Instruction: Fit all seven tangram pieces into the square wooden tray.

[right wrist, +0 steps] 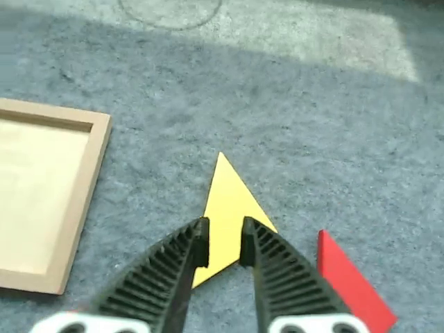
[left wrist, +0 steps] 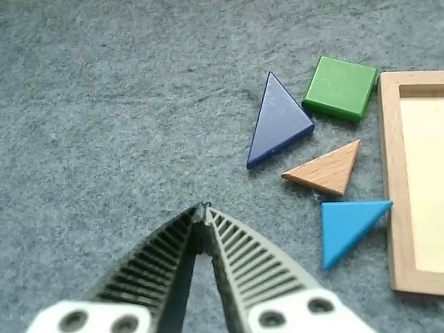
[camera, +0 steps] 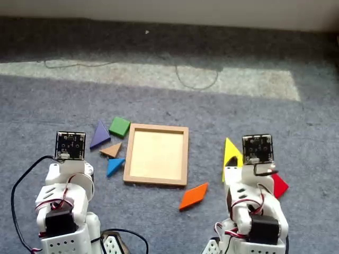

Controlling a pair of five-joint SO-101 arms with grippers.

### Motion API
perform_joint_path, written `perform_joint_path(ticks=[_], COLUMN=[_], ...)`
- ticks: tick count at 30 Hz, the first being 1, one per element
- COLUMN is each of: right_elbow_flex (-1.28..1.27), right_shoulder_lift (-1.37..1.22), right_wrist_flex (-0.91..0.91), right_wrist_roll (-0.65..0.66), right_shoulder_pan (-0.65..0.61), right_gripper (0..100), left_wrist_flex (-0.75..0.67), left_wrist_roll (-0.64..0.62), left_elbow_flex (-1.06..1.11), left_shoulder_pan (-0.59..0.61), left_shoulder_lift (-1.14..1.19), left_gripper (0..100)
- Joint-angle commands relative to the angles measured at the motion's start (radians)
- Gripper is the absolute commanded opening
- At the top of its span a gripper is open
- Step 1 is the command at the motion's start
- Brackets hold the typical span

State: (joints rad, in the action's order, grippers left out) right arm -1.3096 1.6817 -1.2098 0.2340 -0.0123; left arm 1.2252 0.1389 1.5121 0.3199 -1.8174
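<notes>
The square wooden tray (camera: 157, 127) lies mid-carpet with its bare floor showing. To its left sit a dark blue triangle (left wrist: 277, 121), a green square (left wrist: 340, 87), a wooden triangle (left wrist: 327, 168) and a light blue triangle (left wrist: 345, 225). My left gripper (left wrist: 202, 211) is shut on nothing, hovering over bare carpet short of these pieces. To the tray's right lie a yellow triangle (right wrist: 227, 208) and a red triangle (right wrist: 350, 284). My right gripper (right wrist: 223, 243) hangs slightly open just above the yellow triangle's near part. An orange parallelogram (camera: 193, 196) lies off the tray's near right corner.
Grey carpet covers the whole floor. A thin cable (camera: 196, 79) loops across the sunlit strip far behind the tray. The left arm (camera: 70, 145) and right arm (camera: 258, 149) stand at the near edge, either side of the tray.
</notes>
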Motion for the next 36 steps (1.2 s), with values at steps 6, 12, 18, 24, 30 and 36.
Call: perform_joint_path(ticks=[6,12,18,24,30,36], right_elbow_flex=[0.217,0.257,0.311,0.406,0.455,0.453], right_shoulder_lift=[-0.483,-0.743,-0.97,-1.132,-1.231,-1.285], right_wrist_flex=[-0.01,0.12,0.177,0.179,0.225,0.326], right_wrist_roll=[-0.11,-0.173,-0.21,-0.219,-0.241,-0.341], right_shoulder_pan=[-0.108,-0.124,-0.12,-0.12,-0.124,-0.122], right_gripper=[20.7,21.0,28.7,30.1,30.1,30.1], left_wrist_flex=[-0.014,-0.014,-0.021,-0.021,-0.021,-0.021], left_wrist_roll=[-0.005,-0.003,-0.002,-0.002,-0.002,-0.002], left_elbow_flex=[-0.018,-0.016,0.002,0.004,0.005,0.005], left_shoulder_pan=[0.012,0.012,0.012,0.012,0.012,0.012], left_shoulder_lift=[-0.002,-0.002,-0.002,-0.002,-0.002,-0.002], left_gripper=[1,1,1,1,1,1])
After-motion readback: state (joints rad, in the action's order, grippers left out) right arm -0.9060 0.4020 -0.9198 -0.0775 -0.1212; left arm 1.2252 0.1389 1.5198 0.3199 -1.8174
